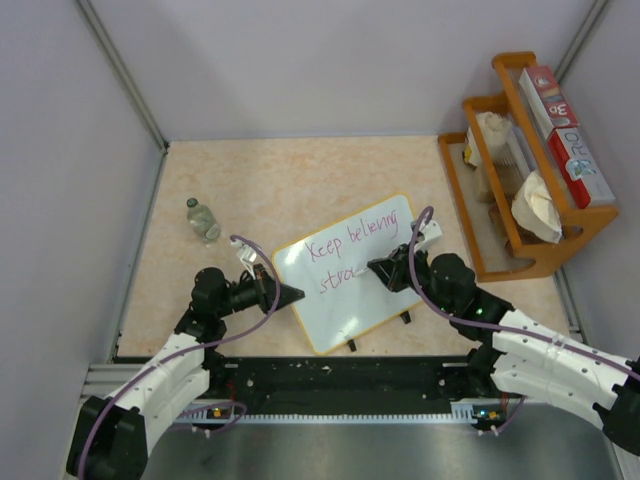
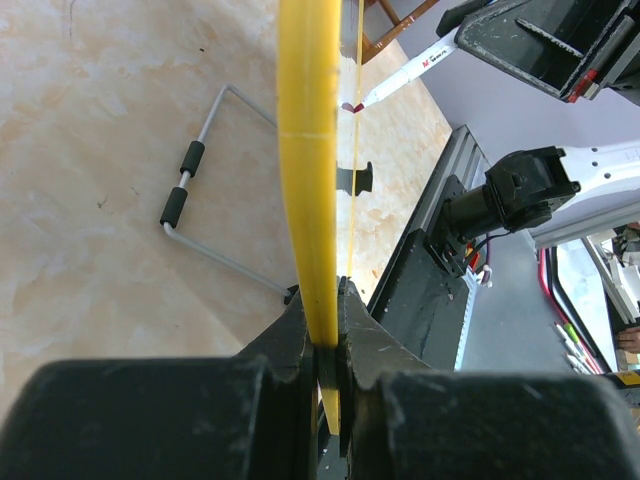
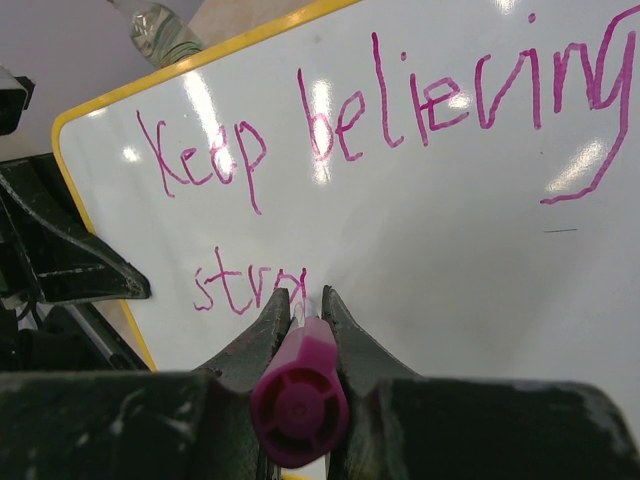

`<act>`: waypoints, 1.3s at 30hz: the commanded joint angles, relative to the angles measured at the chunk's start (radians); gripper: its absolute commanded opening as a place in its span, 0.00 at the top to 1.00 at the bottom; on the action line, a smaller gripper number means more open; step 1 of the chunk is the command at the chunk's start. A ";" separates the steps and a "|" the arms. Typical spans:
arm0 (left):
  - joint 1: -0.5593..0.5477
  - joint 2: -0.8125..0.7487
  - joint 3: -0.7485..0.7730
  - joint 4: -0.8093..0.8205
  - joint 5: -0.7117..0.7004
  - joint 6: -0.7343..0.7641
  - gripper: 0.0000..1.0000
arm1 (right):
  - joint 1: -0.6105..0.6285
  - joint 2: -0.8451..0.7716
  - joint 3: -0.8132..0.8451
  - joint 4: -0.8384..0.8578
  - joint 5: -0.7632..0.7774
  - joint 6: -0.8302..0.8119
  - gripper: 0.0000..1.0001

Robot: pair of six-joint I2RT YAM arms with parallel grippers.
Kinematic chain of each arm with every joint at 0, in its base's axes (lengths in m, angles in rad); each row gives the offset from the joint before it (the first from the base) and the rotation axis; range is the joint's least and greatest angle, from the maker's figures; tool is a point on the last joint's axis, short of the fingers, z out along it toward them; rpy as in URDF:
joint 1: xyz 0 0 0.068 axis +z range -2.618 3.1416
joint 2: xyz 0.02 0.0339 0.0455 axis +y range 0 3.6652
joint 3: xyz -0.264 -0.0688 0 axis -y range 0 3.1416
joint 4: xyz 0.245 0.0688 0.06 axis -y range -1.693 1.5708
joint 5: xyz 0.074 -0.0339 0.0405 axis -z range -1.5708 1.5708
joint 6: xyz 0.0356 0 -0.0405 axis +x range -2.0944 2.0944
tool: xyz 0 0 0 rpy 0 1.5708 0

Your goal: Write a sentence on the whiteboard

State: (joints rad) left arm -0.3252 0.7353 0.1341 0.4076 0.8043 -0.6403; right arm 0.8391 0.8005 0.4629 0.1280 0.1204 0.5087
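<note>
The left hand pinched the yellow-rimmed white whiteboard while the right hand pinched a magenta-capped marker (the orange wooden rack held boxes).

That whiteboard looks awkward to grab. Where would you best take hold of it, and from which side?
By the thin yellow rim, edge-on from the left, one finger on each face. The whiteboard is flat and wide, so only its edge fits a tool. That side is clear of the sentence and the marker. The left tool pinches it there.
</note>
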 commanded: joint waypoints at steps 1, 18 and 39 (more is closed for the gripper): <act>-0.011 -0.001 -0.033 -0.052 0.033 0.153 1.00 | -0.008 0.008 -0.020 -0.031 0.008 -0.018 1.00; -0.011 0.006 -0.033 -0.049 0.035 0.154 1.00 | -0.008 0.014 0.043 -0.018 0.047 -0.029 1.00; -0.011 0.006 -0.033 -0.047 0.036 0.153 1.00 | -0.008 0.026 0.082 0.005 0.078 -0.039 1.00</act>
State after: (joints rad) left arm -0.3252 0.7353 0.1341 0.4076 0.8047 -0.6403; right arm 0.8394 0.8146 0.4927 0.1101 0.1459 0.4984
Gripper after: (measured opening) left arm 0.078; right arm 0.099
